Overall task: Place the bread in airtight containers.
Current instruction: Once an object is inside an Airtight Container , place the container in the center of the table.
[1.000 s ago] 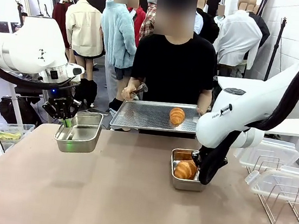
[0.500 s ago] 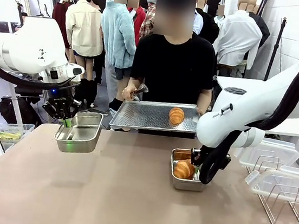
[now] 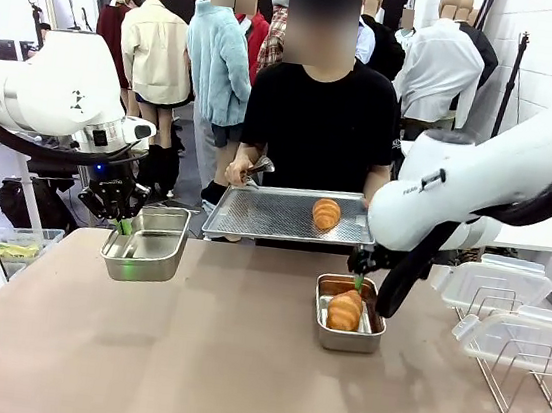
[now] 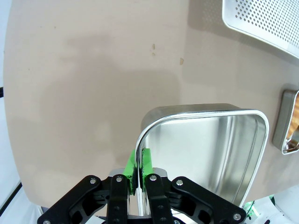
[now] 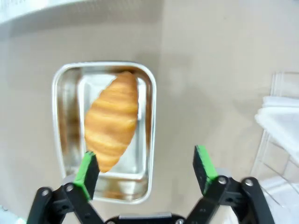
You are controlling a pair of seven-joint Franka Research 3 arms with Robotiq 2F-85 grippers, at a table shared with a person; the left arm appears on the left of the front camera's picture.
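Note:
One bread roll (image 3: 345, 309) lies loose in the steel airtight container (image 3: 345, 338) on the table right of centre. My right gripper (image 3: 359, 278) hangs open just above it; in the right wrist view the gripper (image 5: 145, 165) stands wide open over the bread (image 5: 112, 119), which rests diagonally in the tin (image 5: 150, 140). My left gripper (image 3: 123, 220) is shut on the rim of a second, empty container (image 3: 145, 244), held above the table's left side. The left wrist view shows that gripper (image 4: 138, 168) pinching the tin's (image 4: 205, 149) edge. Another bread roll (image 3: 327, 213) sits on the person's tray.
The person at the far side holds a perforated metal tray (image 3: 265, 213) in one hand and tongs (image 3: 253, 169) in the other. Clear white-rimmed lids (image 3: 493, 284) and a wire rack (image 3: 527, 376) stand at the table's right edge. The tray corner (image 4: 261, 18) shows in the left wrist view.
My right gripper has opened, let go of the bread in the tin, and risen a little. The left gripper and its container have not moved.

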